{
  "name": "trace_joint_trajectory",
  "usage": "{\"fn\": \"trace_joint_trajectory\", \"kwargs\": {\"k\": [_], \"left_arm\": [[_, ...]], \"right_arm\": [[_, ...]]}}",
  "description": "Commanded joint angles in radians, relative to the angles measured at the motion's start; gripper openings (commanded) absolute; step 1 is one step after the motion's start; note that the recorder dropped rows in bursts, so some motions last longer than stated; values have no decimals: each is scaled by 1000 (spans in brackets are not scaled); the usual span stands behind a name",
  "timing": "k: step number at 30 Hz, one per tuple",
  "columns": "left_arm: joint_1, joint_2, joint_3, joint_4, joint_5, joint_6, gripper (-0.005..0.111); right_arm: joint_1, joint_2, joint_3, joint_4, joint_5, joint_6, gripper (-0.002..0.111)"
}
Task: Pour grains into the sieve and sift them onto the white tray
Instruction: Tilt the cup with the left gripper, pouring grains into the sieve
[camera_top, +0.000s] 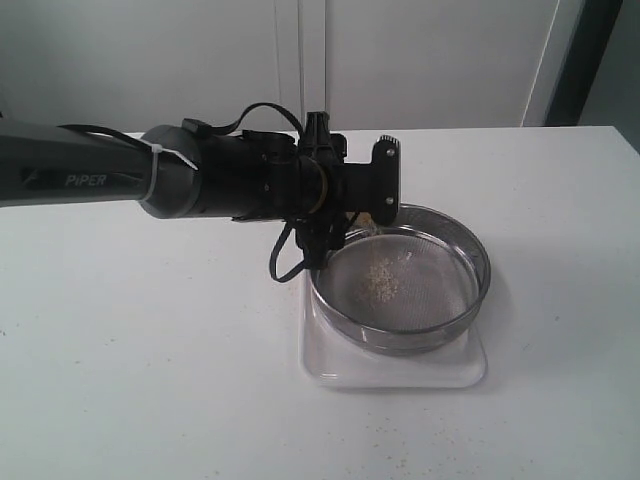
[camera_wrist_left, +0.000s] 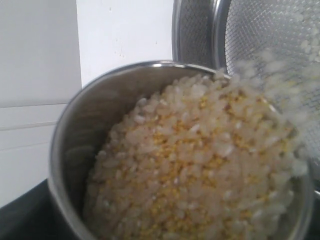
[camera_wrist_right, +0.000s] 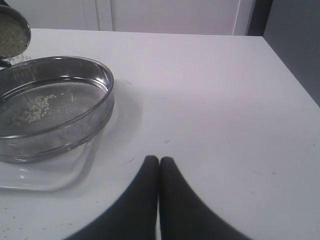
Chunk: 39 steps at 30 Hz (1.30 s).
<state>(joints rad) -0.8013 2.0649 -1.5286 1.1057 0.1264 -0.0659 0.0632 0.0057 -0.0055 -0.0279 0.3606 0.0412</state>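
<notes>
Grains (camera_wrist_left: 190, 165) are seen spilling from a tilted steel cup (camera_wrist_left: 75, 130), which is clasped between the widely spread jaws of the left gripper (camera_top: 378, 195). Below it, the sieve (camera_top: 470, 262) is set on the white tray (camera_top: 400, 372) on the desk (camera_top: 150, 380), and a small heap is lying on its mesh. The right gripper (camera_wrist_right: 159, 167) is fully closed on nothing, well apart from the sieve.
</notes>
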Motion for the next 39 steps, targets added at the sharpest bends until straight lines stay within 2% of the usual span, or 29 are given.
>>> {"fn": "trace_joint_trajectory", "kwargs": {"k": [1,15,26,39], "left_arm": [[-3,-13,-9,27,2,-4,0],[-3,-13,-9,55,52,22,0],[-27,-13,-9,150,61,22,0],[-29,-13,-9,188,76,22,0]], "right_arm": [[-6,-6,6,-2,-11,-2,0],[-6,-6,6,-2,-11,-2,0],[-6,-6,6,-2,-11,-2,0],[-6,-6,6,-2,-11,-2,0]]}}
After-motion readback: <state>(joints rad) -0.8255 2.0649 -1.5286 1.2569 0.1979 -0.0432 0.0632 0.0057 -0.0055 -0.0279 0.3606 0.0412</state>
